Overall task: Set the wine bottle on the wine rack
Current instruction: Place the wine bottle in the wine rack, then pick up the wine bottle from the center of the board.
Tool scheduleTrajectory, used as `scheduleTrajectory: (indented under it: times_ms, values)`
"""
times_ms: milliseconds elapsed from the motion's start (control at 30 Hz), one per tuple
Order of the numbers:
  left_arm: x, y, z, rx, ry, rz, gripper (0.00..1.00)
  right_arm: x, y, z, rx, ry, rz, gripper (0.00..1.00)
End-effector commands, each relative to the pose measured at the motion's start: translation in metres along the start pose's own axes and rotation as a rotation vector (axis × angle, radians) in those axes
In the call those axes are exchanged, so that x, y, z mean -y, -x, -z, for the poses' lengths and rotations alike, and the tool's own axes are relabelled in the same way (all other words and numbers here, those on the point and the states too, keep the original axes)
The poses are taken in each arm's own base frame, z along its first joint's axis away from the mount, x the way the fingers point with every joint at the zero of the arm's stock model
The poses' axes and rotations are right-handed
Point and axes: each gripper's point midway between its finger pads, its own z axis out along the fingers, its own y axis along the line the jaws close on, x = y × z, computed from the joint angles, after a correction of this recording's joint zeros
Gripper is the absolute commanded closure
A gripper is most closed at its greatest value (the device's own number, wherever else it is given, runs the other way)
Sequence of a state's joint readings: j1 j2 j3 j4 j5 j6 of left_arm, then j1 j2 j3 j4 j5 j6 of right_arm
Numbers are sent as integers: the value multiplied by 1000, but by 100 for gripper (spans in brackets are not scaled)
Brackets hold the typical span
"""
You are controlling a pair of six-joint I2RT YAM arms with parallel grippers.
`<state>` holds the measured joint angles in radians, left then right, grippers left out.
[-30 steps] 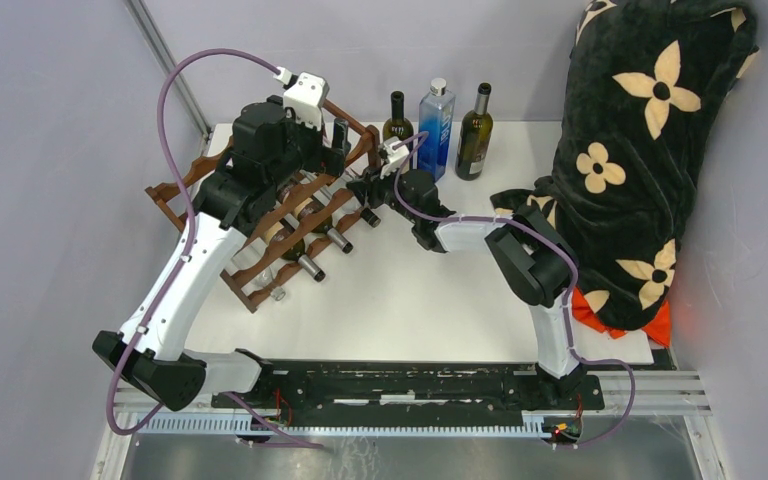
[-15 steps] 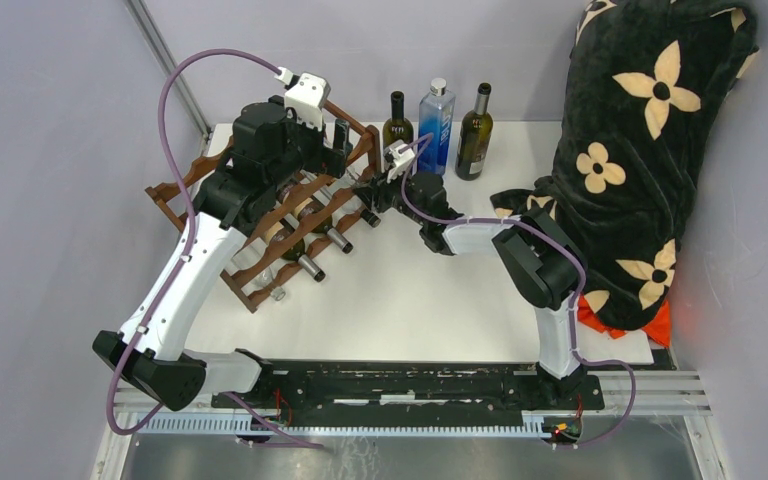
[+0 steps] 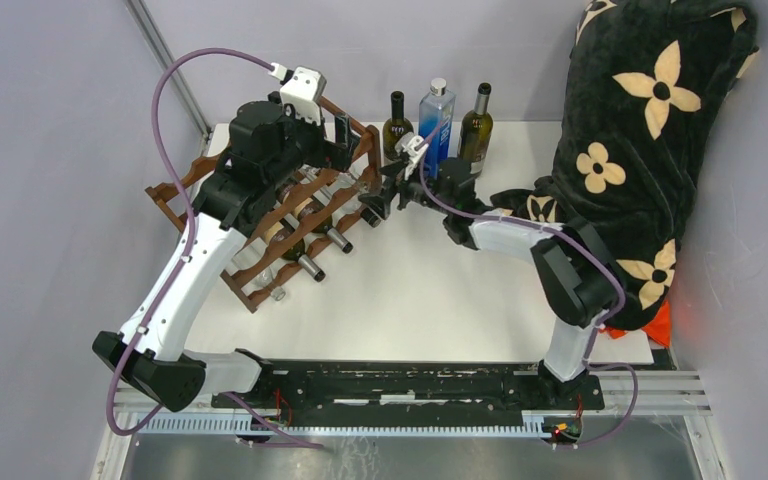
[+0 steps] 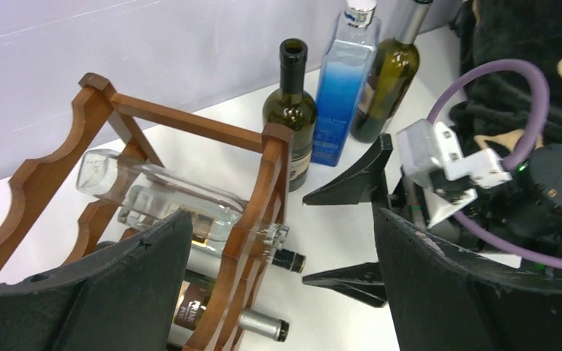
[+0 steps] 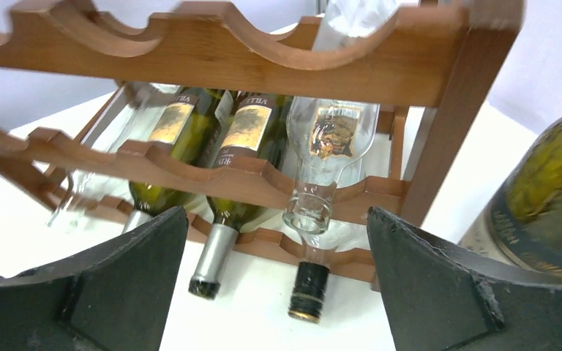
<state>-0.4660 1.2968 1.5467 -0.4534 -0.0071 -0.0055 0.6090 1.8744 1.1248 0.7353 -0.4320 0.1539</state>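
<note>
The wine rack (image 3: 167, 194) stands at the back left of the table, dark reddish-brown with wavy rails (image 5: 263, 55). A clear glass wine bottle (image 4: 154, 199) lies in its upper row, mouth (image 5: 308, 213) pointing out toward the right arm. My right gripper (image 3: 382, 193) is open just in front of that mouth, apart from it, with nothing between its fingers (image 4: 345, 185). Over the rack's far end my left gripper (image 4: 279, 238) hangs open and holds nothing. Green bottles (image 5: 245, 139) with silver caps and a black-capped one (image 5: 309, 289) fill the lower row.
Upright at the back, just right of the rack, are a dark green bottle (image 3: 396, 115), a blue bottle (image 3: 437, 122) and an olive bottle (image 3: 475, 130). A black flowered blanket (image 3: 650, 150) is heaped along the right side. White tabletop (image 3: 430, 290) lies in front.
My right gripper has opened, let go of the clear bottle's neck and drawn back to the right. The bottle stays in the rack. The left arm has hardly moved.
</note>
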Motion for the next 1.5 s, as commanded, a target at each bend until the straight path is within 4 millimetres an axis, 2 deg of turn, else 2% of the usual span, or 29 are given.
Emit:
scheduleTrajectory:
  times_ms: [0, 33, 100, 200, 400, 500, 633, 767, 1000, 1100, 1133, 1467]
  values:
    - [15, 34, 10, 132, -73, 95, 0, -20, 34, 41, -4, 213, 194, 2]
    - [16, 36, 10, 140, -80, 113, 0, -21, 39, 51, -11, 245, 229, 2]
    - [21, 38, 9, 151, -100, 149, 0, -8, 44, 71, -43, 261, 282, 2]
    - [26, 38, 5, 179, -121, 222, 0, 24, 64, 96, -76, 181, 392, 2]
    - [33, 38, 0, 232, -156, 336, 0, 97, 118, 147, -121, -260, 649, 2]
    - [37, 36, -3, 230, -180, 358, 0, 129, 146, 177, -69, -430, 595, 2]
    - [42, 36, -7, 220, -203, 367, 0, 168, 165, 200, -27, -534, 450, 2]
    - [43, 38, -5, 226, -212, 367, 0, 190, 177, 203, 3, -554, 395, 5]
    - [46, 36, -2, 218, -230, 380, 0, 217, 185, 172, 19, -446, 385, 5]
    - [47, 34, 2, 214, -231, 385, 0, 232, 189, 164, 30, -464, 337, 5]
    - [46, 34, 3, 212, -229, 386, 0, 236, 187, 161, 25, -462, 332, 2]
    - [43, 27, 12, 210, -205, 401, 0, 262, 174, 155, 1, -511, 329, 2]
